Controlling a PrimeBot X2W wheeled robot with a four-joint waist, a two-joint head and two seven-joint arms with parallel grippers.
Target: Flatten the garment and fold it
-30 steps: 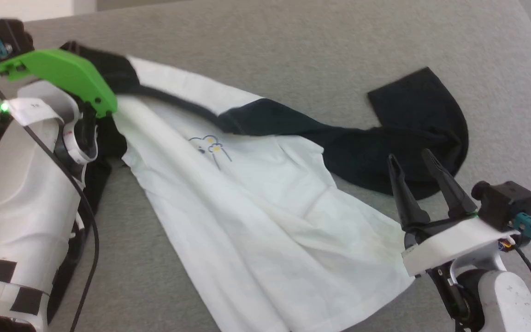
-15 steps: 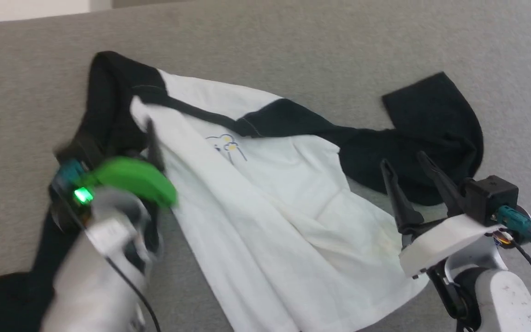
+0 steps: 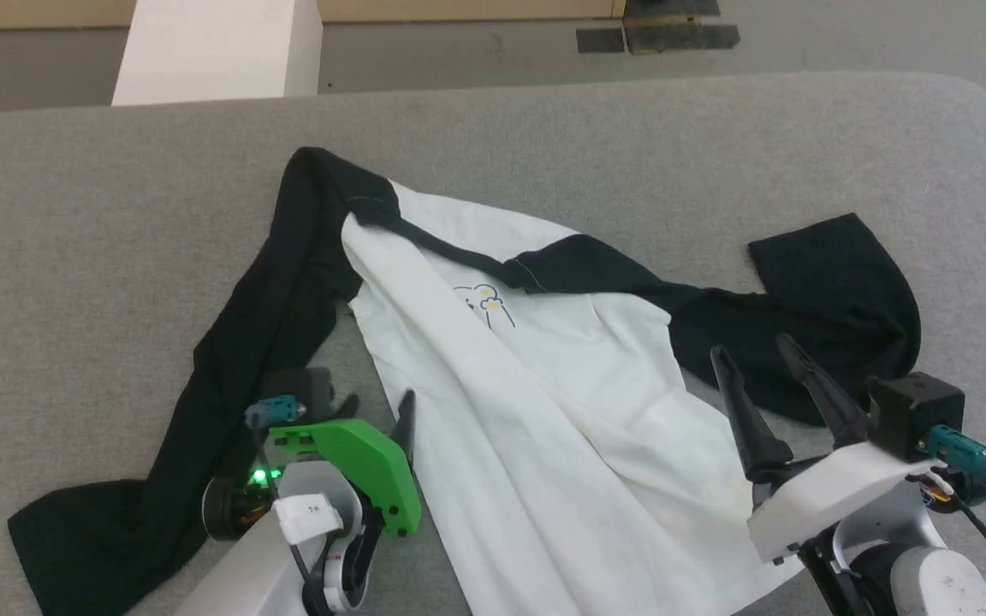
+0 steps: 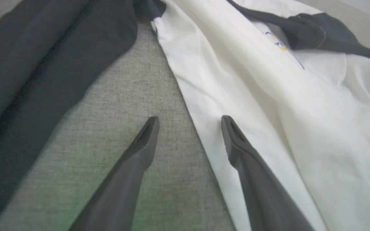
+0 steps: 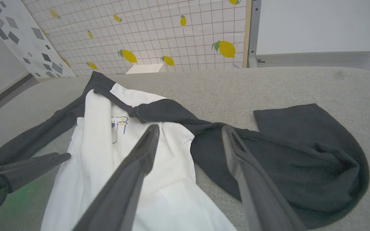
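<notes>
The garment (image 3: pixel 544 411) lies crumpled on the grey padded surface (image 3: pixel 116 214). Its white body runs diagonally, one black sleeve (image 3: pixel 228 376) trails to the near left and the other black sleeve (image 3: pixel 844 282) lies at the right. My left gripper (image 3: pixel 377 406) is open and holds nothing. It hovers over bare surface between the left sleeve (image 4: pixel 43 57) and the white body's edge (image 4: pixel 236 80). My right gripper (image 3: pixel 750 346) is open and empty above the white body's right edge, near the right sleeve (image 5: pixel 300 144).
A white box (image 3: pixel 219 51) stands on the floor beyond the surface's far edge, with dark tape marks (image 3: pixel 656 34) nearby. A wall with a lemon pattern (image 5: pixel 172 32) rises behind. The surface's far right corner (image 3: pixel 972 103) is rounded. Bare grey surface lies at the far left and the back.
My left gripper has opened, let go of the garment's left shoulder and drawn back to the near left. The camera has shifted too. The right gripper stays as it was.
</notes>
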